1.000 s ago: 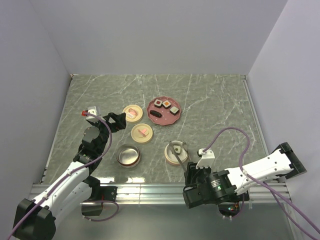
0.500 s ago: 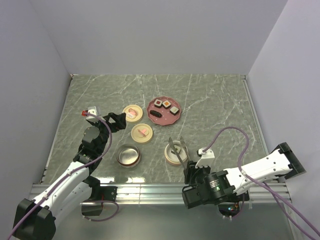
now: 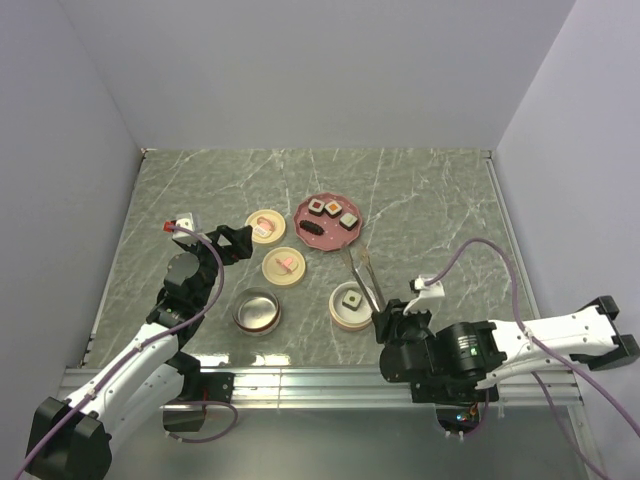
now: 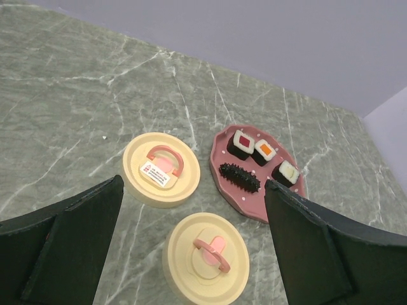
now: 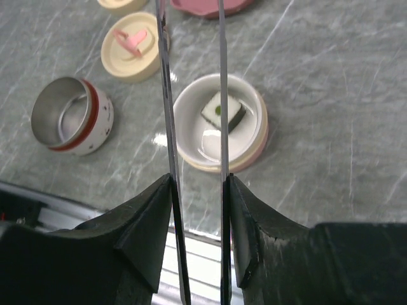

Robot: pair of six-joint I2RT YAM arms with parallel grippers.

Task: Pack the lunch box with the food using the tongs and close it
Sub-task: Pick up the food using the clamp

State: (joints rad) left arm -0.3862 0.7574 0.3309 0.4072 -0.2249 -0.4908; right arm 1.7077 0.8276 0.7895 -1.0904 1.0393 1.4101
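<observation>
Marbled grey counter (image 3: 200,190); right claw (image 5: 198,190) pinches the tongs (image 5: 166,108), tips cut off at frame top. Left claw (image 4: 194,210) spread wide, fingers (image 4: 63,248) cropped at bottom.

grey marbled table (image 3: 430,190) | cream lids (image 4: 206,264) (pink handles) | grey tongs (image 5: 222,95)

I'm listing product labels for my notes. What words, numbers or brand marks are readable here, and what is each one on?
Nothing can be read outright.
White sticker on the far cream lid: red print, too small and blurred to read.
Near lid, pink plate, metal tin: no writing visible.
</observation>
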